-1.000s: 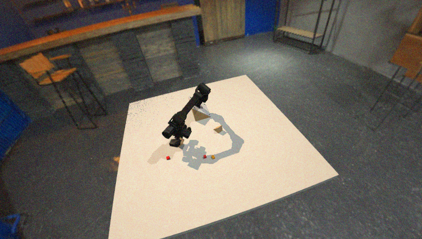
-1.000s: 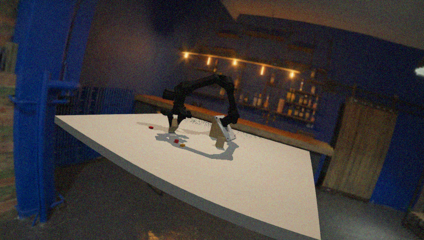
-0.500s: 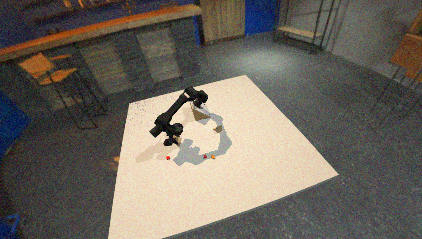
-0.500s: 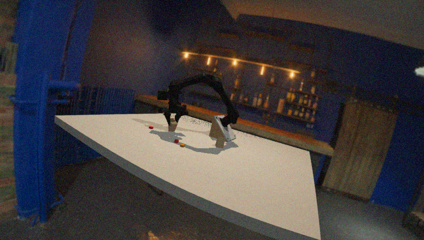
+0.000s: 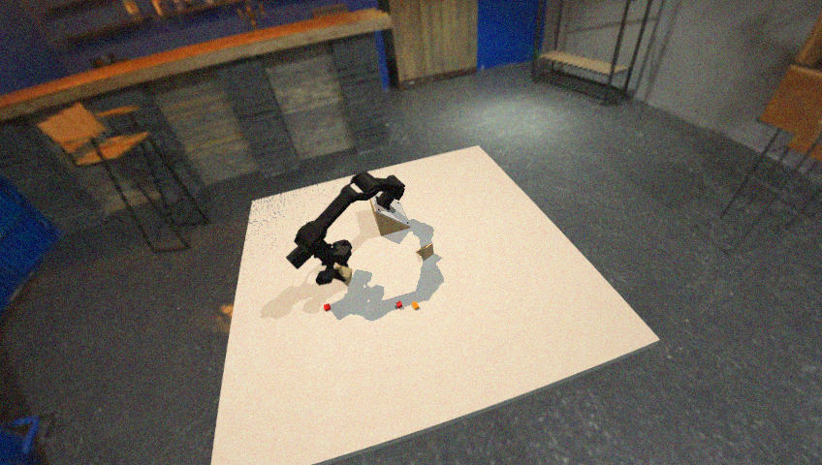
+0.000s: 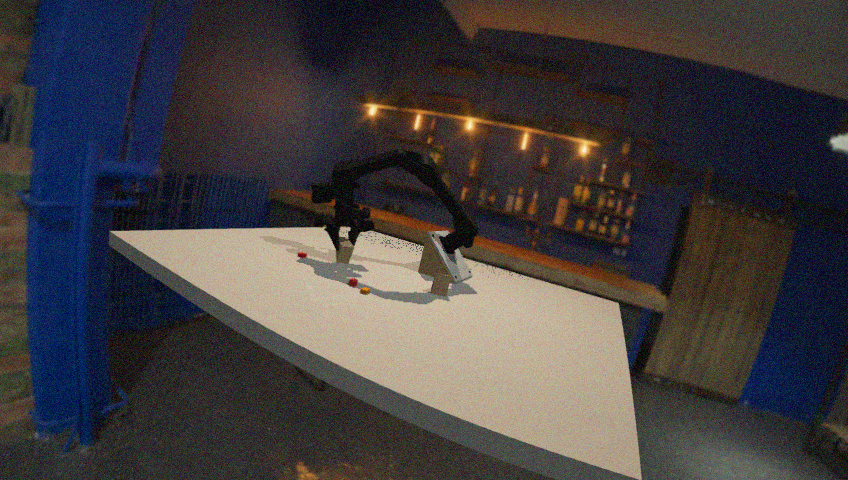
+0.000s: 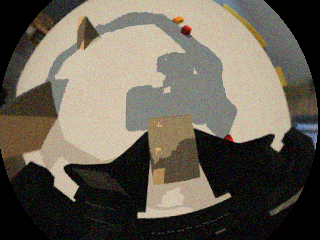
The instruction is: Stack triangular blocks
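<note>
Blocks apart, fingers part-spread around one

Pale, speckled square tabletop [image 5: 461, 374] [image 6: 476, 356] [image 7: 100, 90], grey edge. Room is bar-like: dark floor [image 5: 577, 230], a wood-topped counter [image 5: 202, 51] at far left in top view, a stool [image 5: 115, 143] before it, blue walls. Exterior view has warm lamps [image 6: 470, 124] over bottle shelves. The arm's grey shadow curves over the tabletop.

Two tan triangular blocks, not stacked. First block [image 5: 346, 270] [image 6: 343, 252] [image 7: 174, 150] is at the fingertips, left part of the setup in top view; wrist view gives a brownish rectangular face, part shaded, with small light patches. Can't tell if its underside touches the tabletop. Second block [image 5: 426, 251] [image 6: 440, 284] [image 7: 87, 34] is on the tabletop, well apart, to the right in top view, near the arm's wedge mount [image 5: 387, 223] [image 6: 427, 261] [image 7: 25, 132]; its pointed shape shows in wrist view.

Gripper [image 5: 341, 272] [image 6: 345, 243] [image 7: 168, 132] points down, fingers partly spread, one on each side of the first block, not clamped; any light contact can't be told.

Near side, top view: red cube [image 5: 327, 307] [image 6: 302, 255] [image 7: 228, 138] left, another red cube [image 5: 398, 304] [image 6: 352, 282] [image 7: 186, 30] just beside an orange cube [image 5: 415, 305] [image 6: 365, 290] [image 7: 178, 20].
</note>
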Action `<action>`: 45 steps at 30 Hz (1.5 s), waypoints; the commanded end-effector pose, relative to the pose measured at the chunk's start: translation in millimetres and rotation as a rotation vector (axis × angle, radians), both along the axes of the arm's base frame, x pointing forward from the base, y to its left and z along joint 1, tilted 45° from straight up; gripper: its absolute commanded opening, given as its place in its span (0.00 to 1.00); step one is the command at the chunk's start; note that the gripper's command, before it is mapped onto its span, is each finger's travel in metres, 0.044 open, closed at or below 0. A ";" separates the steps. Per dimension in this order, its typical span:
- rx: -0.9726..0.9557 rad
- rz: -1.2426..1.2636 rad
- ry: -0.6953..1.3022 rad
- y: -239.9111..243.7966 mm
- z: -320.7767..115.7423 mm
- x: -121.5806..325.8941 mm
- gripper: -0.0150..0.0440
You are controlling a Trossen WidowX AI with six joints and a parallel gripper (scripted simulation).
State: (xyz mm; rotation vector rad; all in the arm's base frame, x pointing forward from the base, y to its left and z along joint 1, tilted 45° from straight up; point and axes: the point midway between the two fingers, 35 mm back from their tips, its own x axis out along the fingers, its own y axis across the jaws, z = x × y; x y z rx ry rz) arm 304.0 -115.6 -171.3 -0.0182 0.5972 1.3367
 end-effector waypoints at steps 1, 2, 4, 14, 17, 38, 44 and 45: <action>-0.003 0.002 0.005 0.0 -0.3 -0.6 0.79; -0.003 0.002 0.005 0.0 -0.3 -0.6 0.83; -0.003 0.002 0.005 0.0 -0.3 -0.6 0.92; -0.007 -0.005 0.008 -7.7 6.8 1.0 1.00; -0.023 -0.033 0.021 -38.9 38.3 4.5 1.00; -1.010 0.377 0.310 17.5 65.1 26.1 1.00; -1.075 0.373 0.304 20.9 67.6 28.9 1.00; -1.075 0.373 0.304 20.9 67.6 28.9 1.00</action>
